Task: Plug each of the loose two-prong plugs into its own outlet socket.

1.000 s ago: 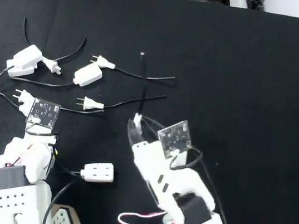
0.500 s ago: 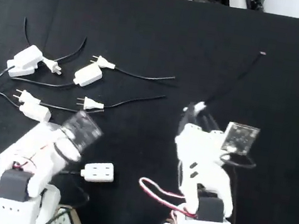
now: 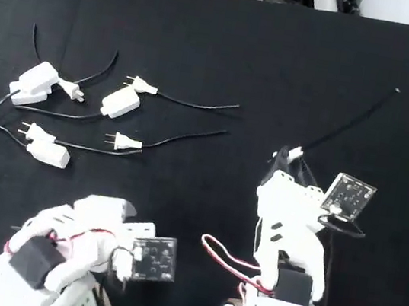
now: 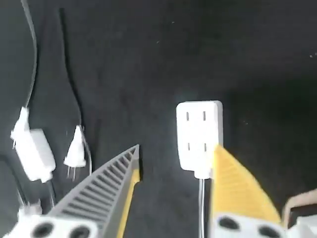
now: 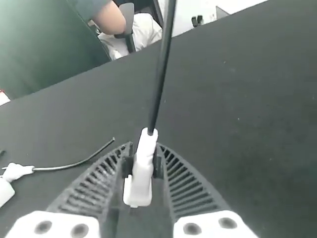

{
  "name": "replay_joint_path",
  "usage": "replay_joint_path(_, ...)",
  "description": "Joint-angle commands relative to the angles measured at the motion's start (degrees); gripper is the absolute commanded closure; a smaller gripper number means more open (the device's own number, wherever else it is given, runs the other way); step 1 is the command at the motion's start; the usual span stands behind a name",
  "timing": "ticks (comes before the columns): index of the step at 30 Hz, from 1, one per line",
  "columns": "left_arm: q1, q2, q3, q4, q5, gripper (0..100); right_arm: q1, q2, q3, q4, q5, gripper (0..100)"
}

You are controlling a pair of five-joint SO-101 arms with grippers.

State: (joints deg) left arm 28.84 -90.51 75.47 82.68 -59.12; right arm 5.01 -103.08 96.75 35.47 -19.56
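My right gripper (image 5: 145, 148) is shut on a white two-prong plug (image 5: 140, 173), and the plug's black cable (image 5: 161, 64) runs away from it. From above, the right gripper (image 3: 289, 156) sits right of centre, the cable (image 3: 347, 124) trailing to the far right. My left gripper (image 4: 177, 150) stands open just above a white outlet block (image 4: 199, 133) with two socket pairs, one finger (image 4: 233, 181) overlapping its cable end. In the high view the left arm (image 3: 84, 239) covers most of that outlet block (image 3: 143, 228). Loose plugs (image 3: 123, 141) (image 3: 139, 84) lie at the left.
Further plugs (image 3: 31, 131) (image 3: 71, 89) and white outlet adapters (image 3: 121, 102) (image 3: 34, 80) (image 3: 47, 151) lie among black cables at the far left. One plug (image 4: 77, 153) and an adapter (image 4: 32, 151) show beside my left gripper.
The right arm has swung to the right, carrying its plug with the cable trailing behind. The left arm has turned from the left-side plugs down over the outlet block.
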Motion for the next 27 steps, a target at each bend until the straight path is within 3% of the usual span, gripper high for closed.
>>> replay_joint_path(1, 1.01, 5.71, 3.38, -4.84, -3.08, 67, 0.79, -1.54, -0.22, 0.7, -0.53, 98.6)
replay_joint_path(7, -2.24, 19.52, -1.54, -9.32, -3.52, 66, 0.79, -1.54, -0.22, 0.79, -0.62, 98.6)
replay_joint_path(11, -7.25, 29.54, -6.11, -10.02, -8.0, 66, 0.62, -1.54, -0.22, 0.88, -0.62, 98.6)
replay_joint_path(15, -11.56, 39.56, -8.31, -15.91, -9.05, 66, 0.53, -1.54, -0.22, 1.58, -0.62, 98.6)
replay_joint_path(27, -11.56, 55.91, -16.13, -19.87, 5.19, 69, 0.53, -1.54, -0.22, 1.67, -0.7, 98.6)
